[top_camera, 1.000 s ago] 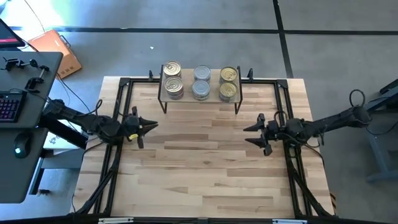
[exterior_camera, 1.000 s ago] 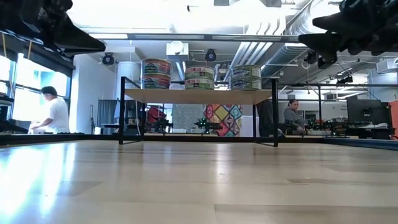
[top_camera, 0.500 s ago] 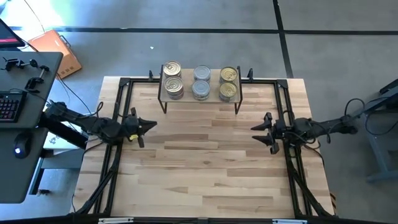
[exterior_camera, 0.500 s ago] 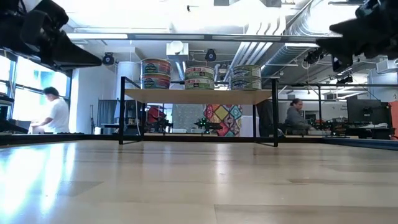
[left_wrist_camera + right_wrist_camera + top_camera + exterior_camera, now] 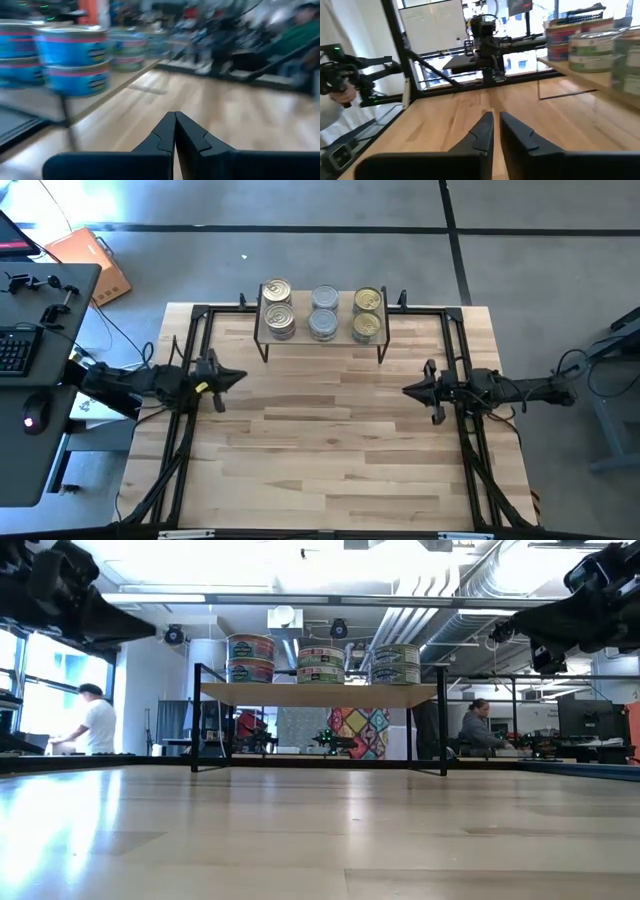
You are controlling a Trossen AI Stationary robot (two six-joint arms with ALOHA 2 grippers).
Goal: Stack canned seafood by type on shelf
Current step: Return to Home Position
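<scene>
Up at the far edge of the table (image 5: 330, 450), dead centre, the shelf (image 5: 301, 320) is carrying all of the canned seafood (image 5: 323, 311). From above the tins are showing as three columns, two deep. From table height they are reading as stacks two high: blue-labelled on the left (image 5: 250, 657), green-and-red in the middle (image 5: 321, 663), green on the right (image 5: 396, 662).

Both arms are hanging well clear of it, out on the open boards, nearer than the rack. The left gripper (image 5: 238, 376) is hovering by the left rail, pointing inward, its fingers (image 5: 167, 131) pressed tip to tip and holding nothing; the blue stack is sitting well ahead of it and off to one side. The right gripper (image 5: 406, 390) is mirroring it near the right rail. Its fingers (image 5: 482, 129) are drawn together with only a thin slit between them, empty too, and the shelf is standing well apart from them.
</scene>
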